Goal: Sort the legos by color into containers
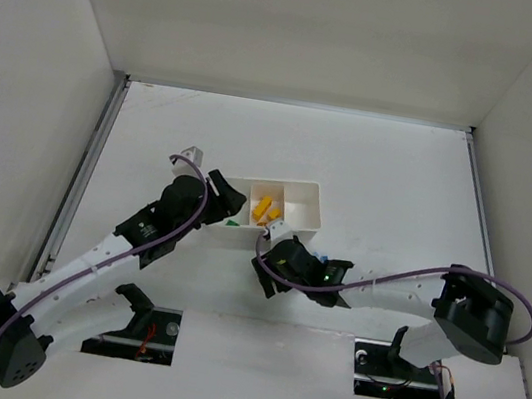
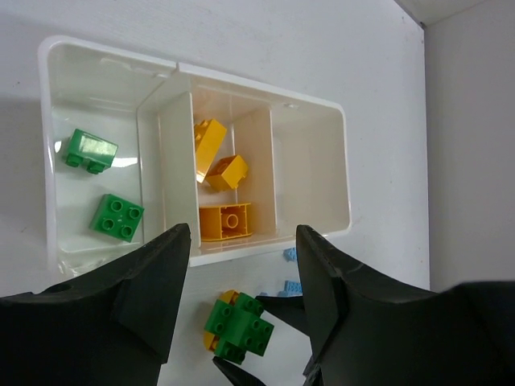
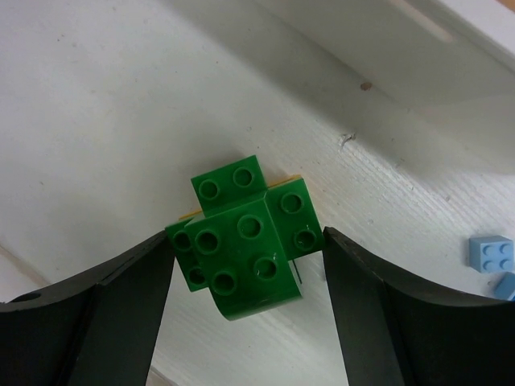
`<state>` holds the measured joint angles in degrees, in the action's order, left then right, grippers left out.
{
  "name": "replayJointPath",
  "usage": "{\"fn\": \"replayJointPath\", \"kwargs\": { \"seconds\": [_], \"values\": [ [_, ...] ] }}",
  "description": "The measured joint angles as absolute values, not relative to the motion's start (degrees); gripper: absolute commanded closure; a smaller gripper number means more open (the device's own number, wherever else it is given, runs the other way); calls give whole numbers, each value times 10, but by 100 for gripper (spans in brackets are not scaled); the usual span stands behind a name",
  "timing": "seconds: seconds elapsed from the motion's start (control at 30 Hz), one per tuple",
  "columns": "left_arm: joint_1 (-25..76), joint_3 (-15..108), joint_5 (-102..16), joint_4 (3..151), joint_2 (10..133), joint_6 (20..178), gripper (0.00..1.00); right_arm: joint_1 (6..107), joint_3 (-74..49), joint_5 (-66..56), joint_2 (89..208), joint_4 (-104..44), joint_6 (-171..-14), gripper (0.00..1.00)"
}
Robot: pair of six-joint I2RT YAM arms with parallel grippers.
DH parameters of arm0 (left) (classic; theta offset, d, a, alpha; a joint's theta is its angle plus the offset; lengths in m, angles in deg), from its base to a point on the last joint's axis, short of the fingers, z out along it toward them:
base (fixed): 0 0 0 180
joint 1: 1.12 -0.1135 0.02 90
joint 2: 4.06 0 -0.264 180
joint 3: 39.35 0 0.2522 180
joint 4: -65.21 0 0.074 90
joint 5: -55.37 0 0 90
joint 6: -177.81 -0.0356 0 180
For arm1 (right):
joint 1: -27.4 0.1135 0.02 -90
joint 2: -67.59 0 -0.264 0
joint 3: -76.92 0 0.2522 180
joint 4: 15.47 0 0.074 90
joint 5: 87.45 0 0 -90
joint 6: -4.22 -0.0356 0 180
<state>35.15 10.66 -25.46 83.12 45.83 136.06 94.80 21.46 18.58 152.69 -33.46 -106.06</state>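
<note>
The right fingers [image 3: 105, 322] flank a glossy, studded green brick [image 3: 241, 241] on the worktop [image 3: 96, 121]; grip unclear. The left fingers [image 2: 137, 297] gape, empty.

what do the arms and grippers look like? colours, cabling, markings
Both alike: left arm and right arm have white links, black joint housings, a purple cable looped alongside each. The left gripper and right gripper: matte black, two broad curved fingers, no markings visible.

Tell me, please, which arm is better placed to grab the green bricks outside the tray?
Right. The right gripper, open, straddles the green bricks, one finger each side; the left gripper, also open, sits farther off, facing the tray.
</note>
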Motion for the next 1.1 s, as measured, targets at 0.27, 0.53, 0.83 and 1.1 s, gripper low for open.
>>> {"fn": "replayJointPath", "kwargs": {
  "seconds": [0.27, 0.53, 0.83, 1.1],
  "values": [
    [350, 92, -263, 850, 449, 1360, 49, 949, 210, 186, 1532, -353, -1058, 31],
    [358, 89, -275, 853, 449, 1361, 50, 949, 209, 186, 1530, -352, -1055, 15],
    [363, 82, -280, 853, 448, 1363, 50, 949, 203, 186, 1532, -352, -1049, 29],
    [364, 81, -284, 862, 443, 1363, 50, 949, 200, 186, 1533, -352, -1047, 37]
  ]
}}
